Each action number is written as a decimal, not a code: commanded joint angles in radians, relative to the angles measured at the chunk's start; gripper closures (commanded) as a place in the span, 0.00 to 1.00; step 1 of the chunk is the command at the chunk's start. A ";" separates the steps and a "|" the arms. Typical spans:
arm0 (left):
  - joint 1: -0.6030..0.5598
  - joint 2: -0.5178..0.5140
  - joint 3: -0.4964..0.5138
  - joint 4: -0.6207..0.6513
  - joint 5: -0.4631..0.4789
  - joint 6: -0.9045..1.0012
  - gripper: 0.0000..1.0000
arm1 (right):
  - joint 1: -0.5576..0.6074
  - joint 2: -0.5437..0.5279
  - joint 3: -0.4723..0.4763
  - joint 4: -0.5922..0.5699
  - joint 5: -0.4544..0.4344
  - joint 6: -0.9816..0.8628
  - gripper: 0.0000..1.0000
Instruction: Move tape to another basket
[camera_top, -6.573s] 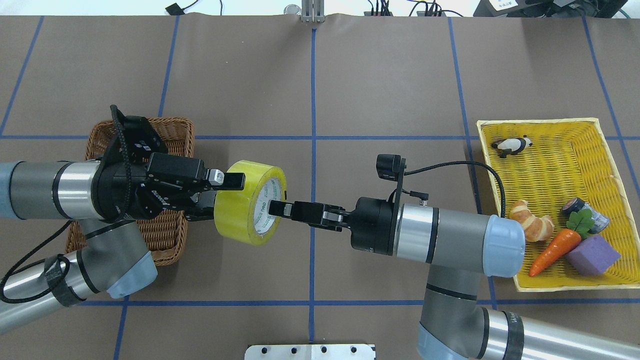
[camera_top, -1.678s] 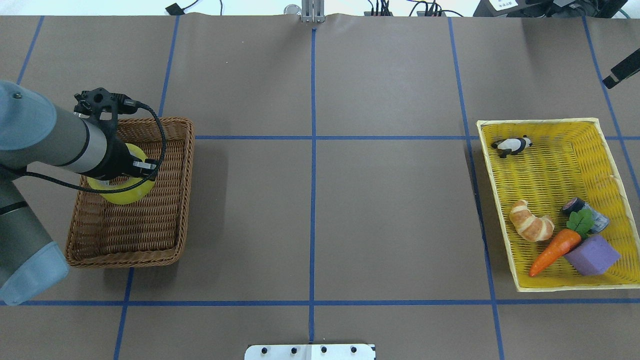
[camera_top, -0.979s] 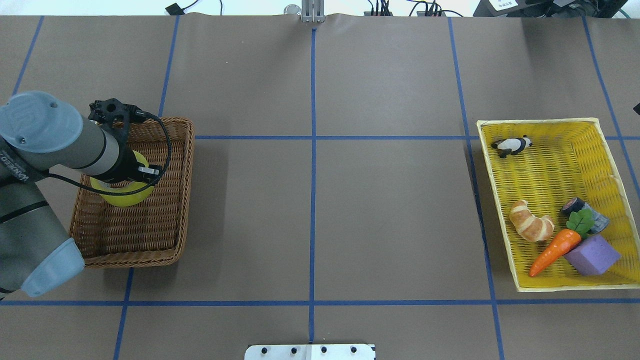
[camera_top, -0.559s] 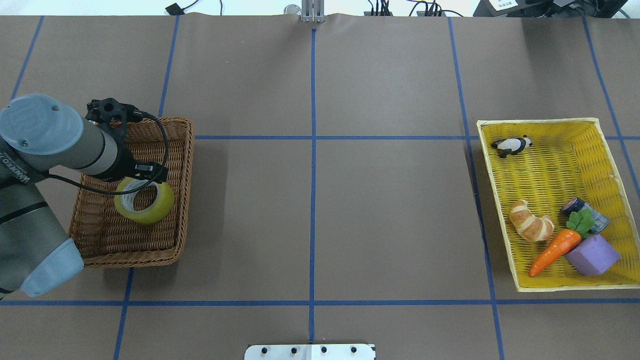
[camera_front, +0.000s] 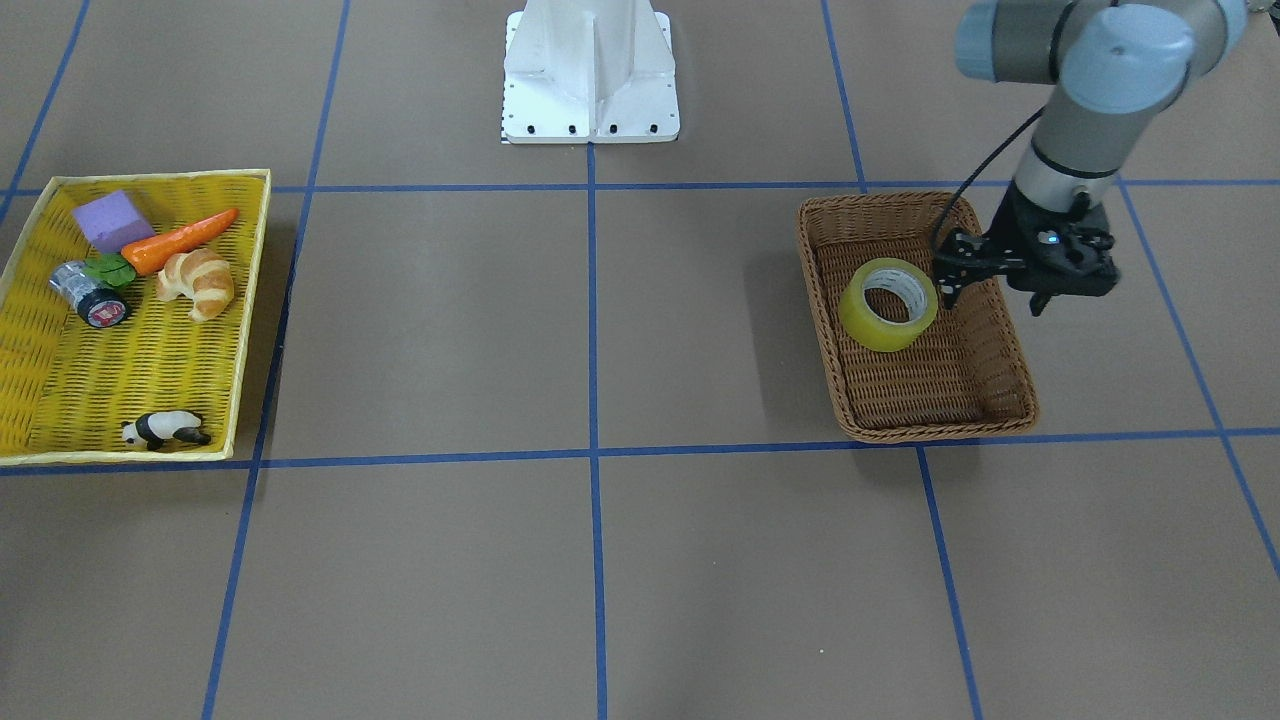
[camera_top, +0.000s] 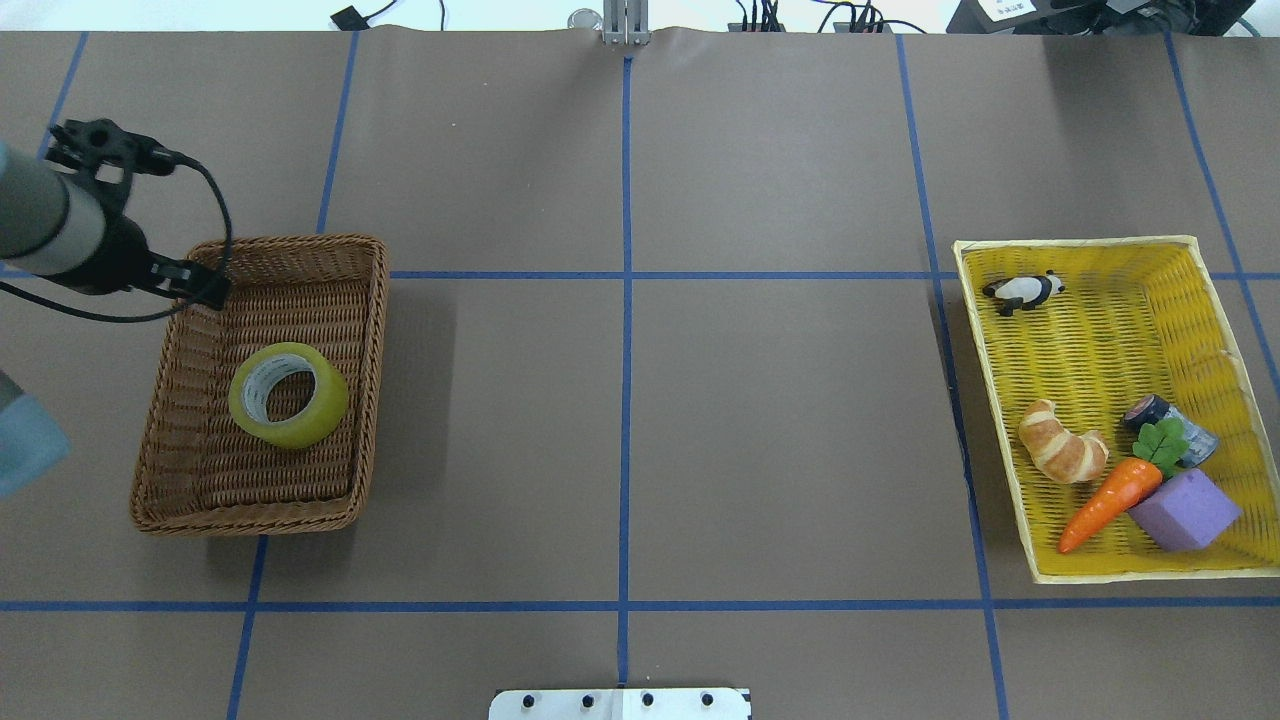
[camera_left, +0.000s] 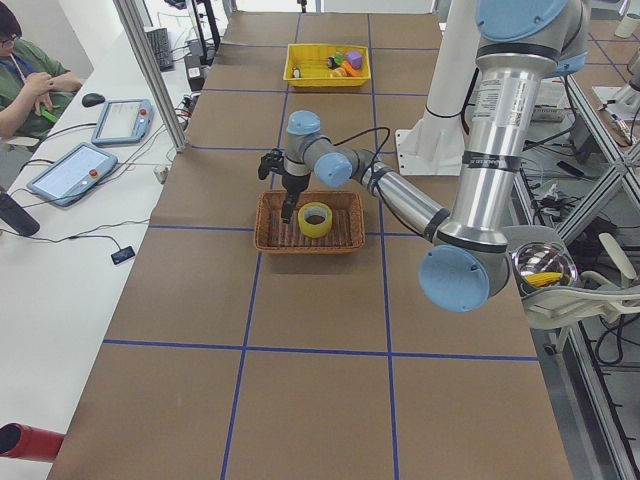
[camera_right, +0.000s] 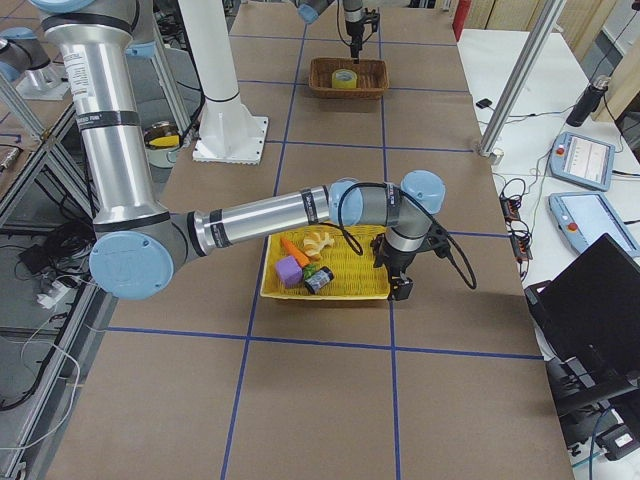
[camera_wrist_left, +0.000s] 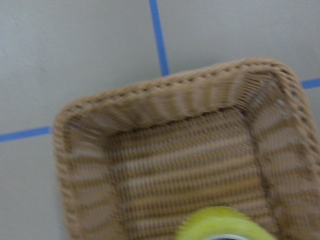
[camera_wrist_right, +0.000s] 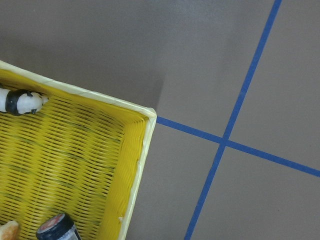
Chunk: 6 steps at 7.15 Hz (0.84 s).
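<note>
The yellow tape (camera_top: 288, 393) lies on its side inside the brown wicker basket (camera_top: 370, 330), its white core facing up; it also shows in the front view (camera_front: 888, 303) and at the bottom edge of the left wrist view (camera_wrist_left: 225, 225). My left gripper (camera_front: 1000, 300) hangs above the basket's robot-left rim, apart from the tape, and looks open and empty. In the overhead view it (camera_top: 190, 285) is over the basket's far left corner. My right gripper (camera_right: 400, 288) shows in the right side view and at the top edge of the left side view, beside the yellow tray; I cannot tell whether it is open or shut.
The flat yellow tray (camera_top: 1100, 245) at the far right holds a panda figure (camera_top: 1022, 291), a croissant (camera_top: 1062, 453), a carrot (camera_top: 1105, 505), a purple block (camera_top: 1185, 510) and a small silver cylinder (camera_top: 1170, 425). The robot's white base (camera_front: 590, 70) stands at the table's edge.
The left gripper carried the tape into the brown basket, let it go, and has pulled up and away to the far left. The right arm left the overhead view.
</note>
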 joint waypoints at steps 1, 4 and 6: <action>-0.279 0.060 0.143 -0.002 -0.199 0.308 0.01 | 0.020 -0.019 -0.006 0.007 0.002 0.009 0.00; -0.562 0.059 0.467 -0.013 -0.303 0.596 0.01 | 0.043 -0.059 -0.012 0.007 0.014 0.015 0.00; -0.640 0.089 0.494 -0.018 -0.305 0.630 0.01 | 0.055 -0.074 -0.019 0.007 0.013 0.015 0.00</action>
